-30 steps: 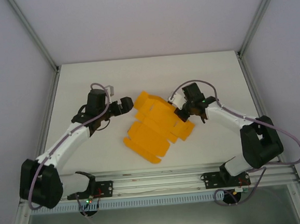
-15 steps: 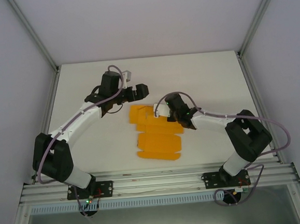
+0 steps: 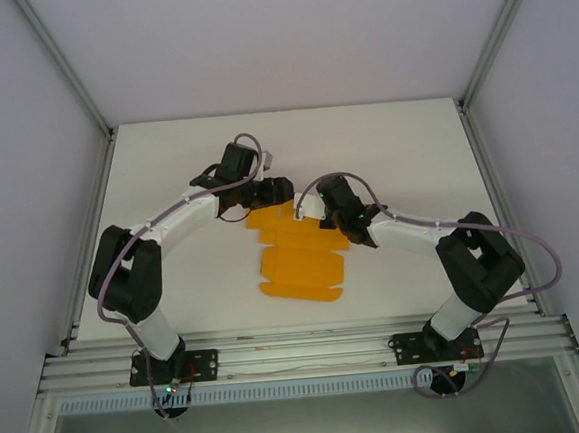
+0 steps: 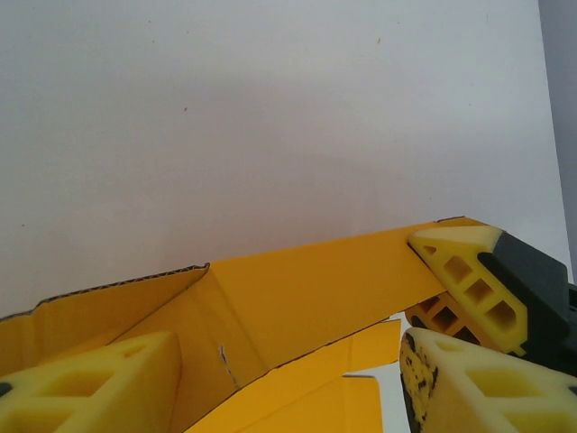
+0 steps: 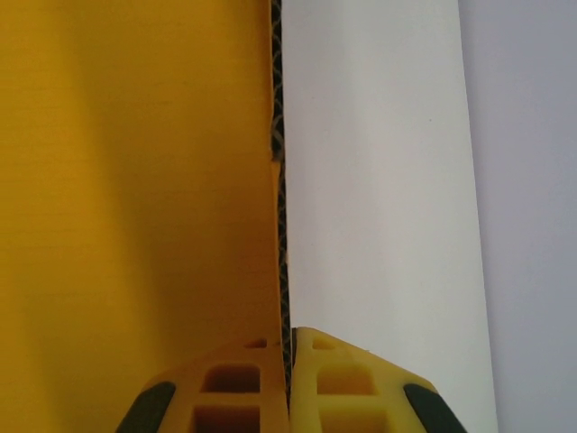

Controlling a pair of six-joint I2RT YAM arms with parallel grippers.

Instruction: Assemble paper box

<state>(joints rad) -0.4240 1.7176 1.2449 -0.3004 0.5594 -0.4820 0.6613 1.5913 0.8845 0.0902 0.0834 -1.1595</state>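
White table (image 3: 404, 147); metal rail (image 3: 300, 348)

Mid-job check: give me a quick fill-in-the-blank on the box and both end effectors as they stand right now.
1. The paper box is made of thin ___ card.
2. The right end effector is ___ on the card's edge.
3. The left end effector is ___, facing one of the raised flaps.

Missing words: orange-yellow; shut; open.

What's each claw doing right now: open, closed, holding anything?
Left claw: open, fingers spread by a raised flap of the paper box.
Right claw: closed, pinching a paper box panel edge.
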